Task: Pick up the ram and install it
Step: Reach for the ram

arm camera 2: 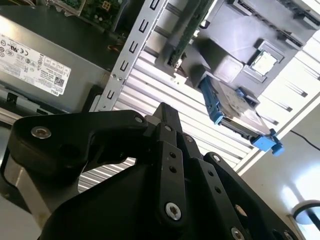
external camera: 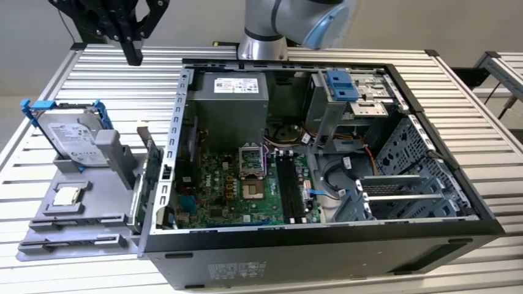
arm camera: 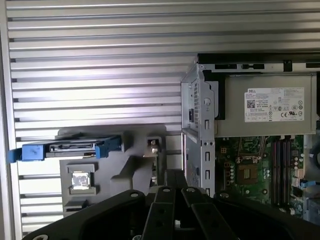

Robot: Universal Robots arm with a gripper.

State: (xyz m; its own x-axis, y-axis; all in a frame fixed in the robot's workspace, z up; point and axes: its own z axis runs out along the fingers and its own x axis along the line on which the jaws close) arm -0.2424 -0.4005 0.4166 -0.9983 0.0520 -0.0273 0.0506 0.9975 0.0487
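Gripper (external camera: 133, 59) shut, empty, high over counter (external camera: 49, 98) outside the case (external camera: 327, 260). Ram (external camera: 151, 156) on edge in grey holder (external camera: 90, 205), at the holder's front. Pickup not begun; likely needs jaws opened, aligned across the stick's thin edge.

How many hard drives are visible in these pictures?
1: the hard drive stands in the grey holder at the exterior view's left, outside the computer case. More may be hidden inside its bays.
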